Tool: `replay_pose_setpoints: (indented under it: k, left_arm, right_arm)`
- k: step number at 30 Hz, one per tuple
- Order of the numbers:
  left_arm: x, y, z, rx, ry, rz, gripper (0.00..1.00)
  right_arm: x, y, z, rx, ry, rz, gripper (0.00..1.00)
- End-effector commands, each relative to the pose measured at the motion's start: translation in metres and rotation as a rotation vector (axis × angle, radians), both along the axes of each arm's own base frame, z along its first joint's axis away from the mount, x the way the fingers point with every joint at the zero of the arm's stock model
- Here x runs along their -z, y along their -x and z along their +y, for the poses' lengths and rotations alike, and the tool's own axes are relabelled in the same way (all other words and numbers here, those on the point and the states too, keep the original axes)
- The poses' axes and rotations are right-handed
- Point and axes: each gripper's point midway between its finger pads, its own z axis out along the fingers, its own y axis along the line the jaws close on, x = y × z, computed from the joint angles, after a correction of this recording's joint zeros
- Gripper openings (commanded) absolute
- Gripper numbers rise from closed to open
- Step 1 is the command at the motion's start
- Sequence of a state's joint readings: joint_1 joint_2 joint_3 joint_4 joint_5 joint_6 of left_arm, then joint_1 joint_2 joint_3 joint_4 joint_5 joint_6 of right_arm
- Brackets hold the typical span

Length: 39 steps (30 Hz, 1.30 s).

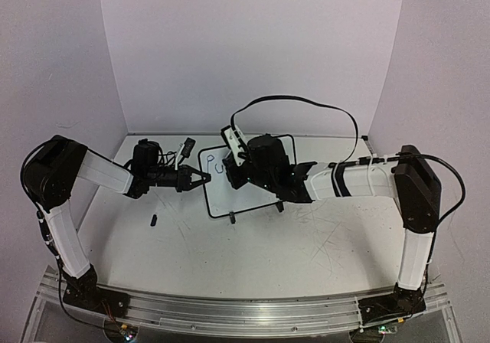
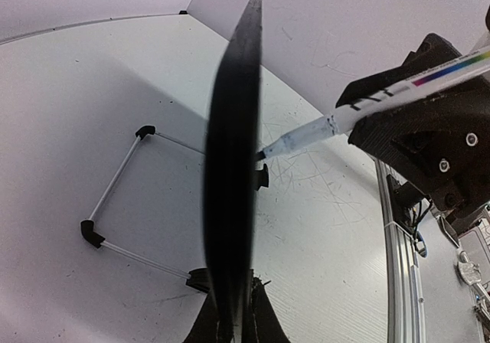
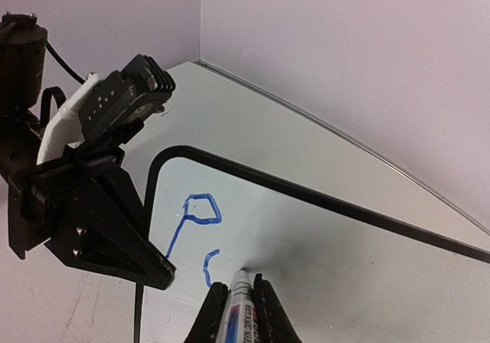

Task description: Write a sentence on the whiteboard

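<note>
The whiteboard stands upright at mid table, a white board in a thin black frame. My left gripper is shut on its left edge; in the left wrist view the board is a dark edge-on band between the jaws. My right gripper is shut on a white marker, whose tip touches the board. The sentence is a blue "P" and a short curved stroke. The marker also shows in the left wrist view. My right gripper hides much of the board from above.
A small black cap lies on the table left of the board. A thin white-rod frame with black corners lies behind the board. The right arm's black cable arcs above. An aluminium rail runs along the near edge.
</note>
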<state>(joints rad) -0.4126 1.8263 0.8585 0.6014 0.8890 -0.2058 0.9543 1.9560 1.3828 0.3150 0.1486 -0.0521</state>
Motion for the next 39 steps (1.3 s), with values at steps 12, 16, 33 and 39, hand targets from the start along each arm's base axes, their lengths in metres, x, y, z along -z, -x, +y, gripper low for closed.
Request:
replay_pose_setpoints:
  k: [12,16,33,39]
  left_arm:
    - [-0.009,-0.017,0.006,-0.069,-0.031,-0.062,0.00]
    - [-0.009,-0.017,0.006,-0.070,-0.032,-0.063,0.00]
    - [-0.008,-0.017,0.007,-0.074,-0.036,-0.062,0.00]
    - [-0.007,-0.017,0.007,-0.074,-0.038,-0.059,0.00]
  right_arm:
    - [-0.017,-0.011,0.015,-0.021,-0.061,-0.015,0.00]
    - [-0.009,-0.006,0.019,-0.035,-0.049,0.001,0.00]
    - [-0.065,0.005,-0.010,-0.046,-0.218,-0.012,0.00]
    - [-0.053,-0.008,-0.017,-0.007,-0.184,-0.004,0.00]
